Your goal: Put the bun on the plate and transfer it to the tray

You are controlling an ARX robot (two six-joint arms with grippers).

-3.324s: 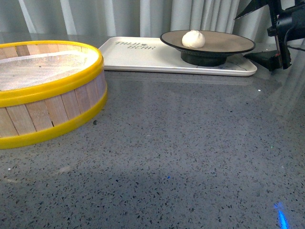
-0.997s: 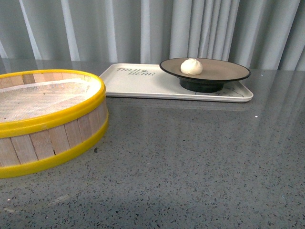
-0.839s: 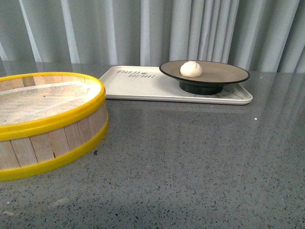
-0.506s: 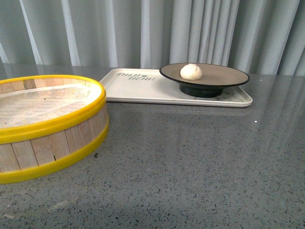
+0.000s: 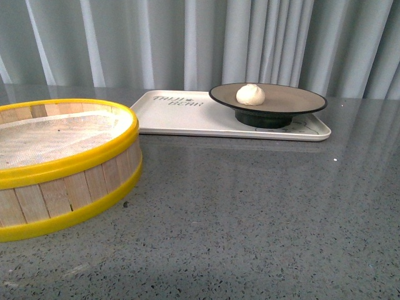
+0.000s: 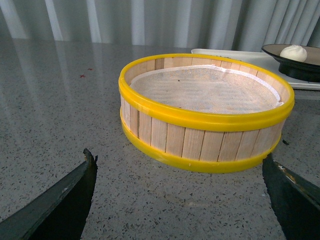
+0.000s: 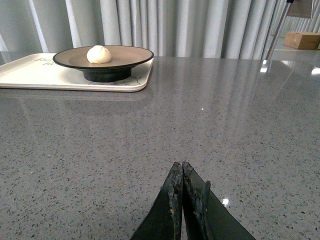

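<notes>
Bun [image 5: 250, 94] on plate [image 5: 294, 99] atop tray [image 5: 187, 115]; steamer basket [image 5: 59, 164] cloth-lined

The bun [image 5: 250, 94] is placed on the plate [image 5: 294, 99], and the plate is set on the right part of the tray [image 5: 181, 115]. The steamer basket [image 5: 59, 162] is found nearer, to the left of the tray.
</notes>
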